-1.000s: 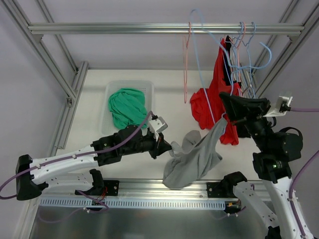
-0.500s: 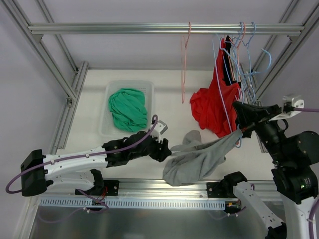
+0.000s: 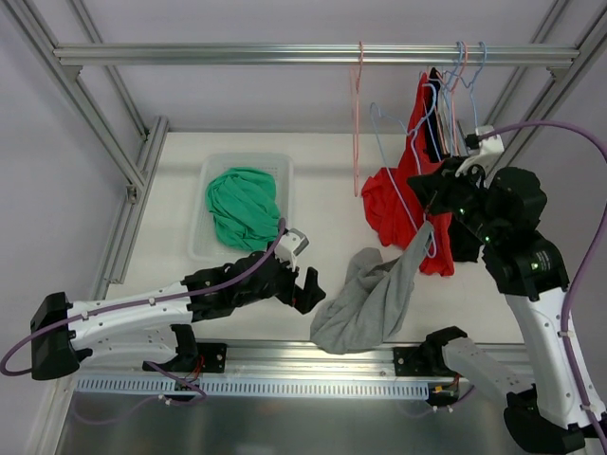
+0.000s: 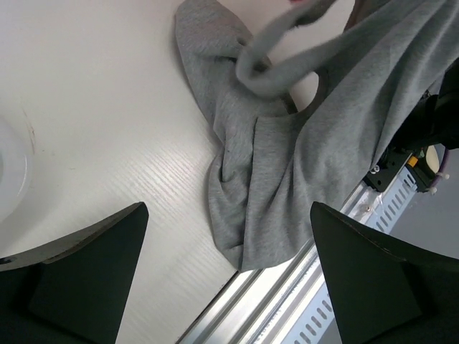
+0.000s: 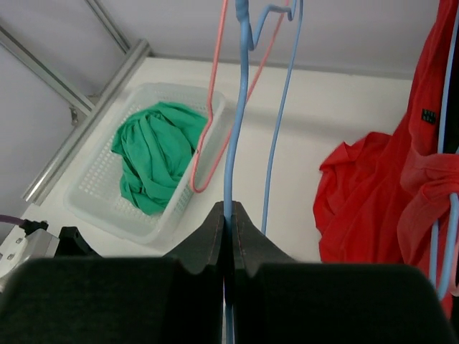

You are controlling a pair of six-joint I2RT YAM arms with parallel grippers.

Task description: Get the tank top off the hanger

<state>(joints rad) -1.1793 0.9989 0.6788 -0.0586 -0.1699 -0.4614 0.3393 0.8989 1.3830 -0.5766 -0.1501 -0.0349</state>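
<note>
Right gripper point(image 5: 229, 215) pinches the blue hanger point(image 5: 234, 143). Left gripper point(image 3: 309, 290) stands spread beside the grey tank top point(image 3: 370, 303), which lies partly on the table point(image 3: 322, 171).

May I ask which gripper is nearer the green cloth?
Left. The left gripper hangs a short way from the green cloth; the right gripper is farther off, shut on a blue hanger.

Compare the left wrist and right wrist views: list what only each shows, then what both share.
Only left wrist: the grey tank top crumpled ahead of the open left gripper. Only right wrist: the right gripper shut on the blue hanger, plus the pink hanger, the green garment in the basket and the red garment. Both: the white table.
</note>
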